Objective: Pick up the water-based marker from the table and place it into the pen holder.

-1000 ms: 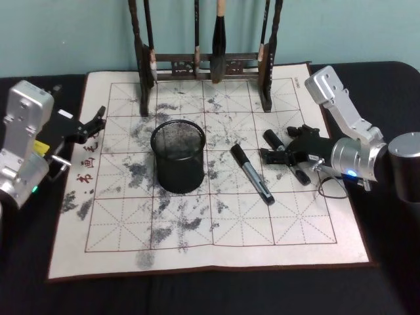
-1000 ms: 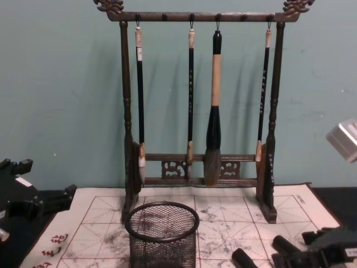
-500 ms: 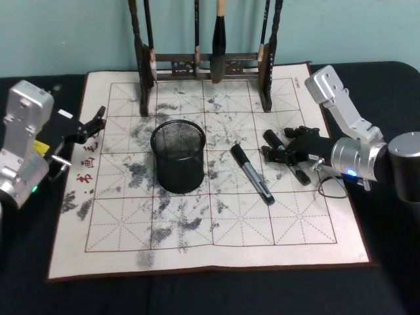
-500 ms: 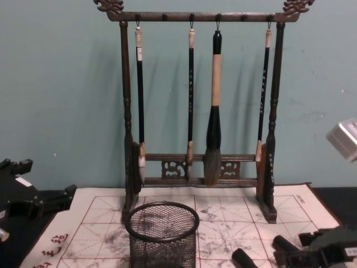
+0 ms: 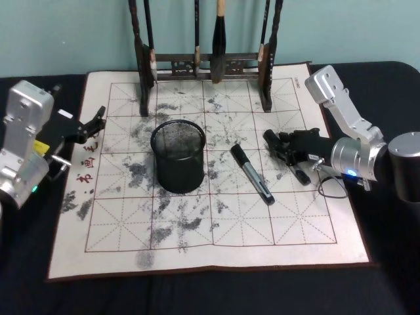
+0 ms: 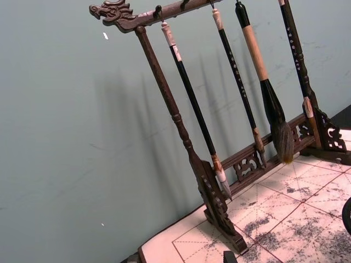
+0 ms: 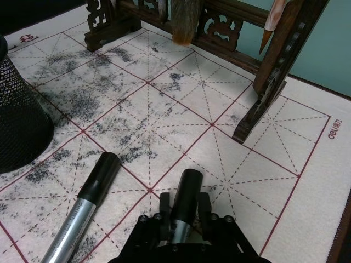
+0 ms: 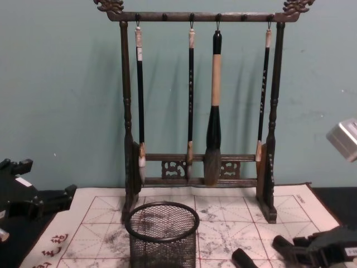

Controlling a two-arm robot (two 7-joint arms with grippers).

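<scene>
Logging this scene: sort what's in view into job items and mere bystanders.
Job: right gripper, jaws shut on the gripped marker; pen holder; table.
Bystanders: loose marker on the mat; brush rack; hanging brushes; left gripper, parked at the mat's left edge.

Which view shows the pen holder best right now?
Head view: the whole pen holder, open mouth included. Chest view shows its rim and upper mesh, base cut off. Right wrist catches one side; left wrist, barely its edge.
</scene>
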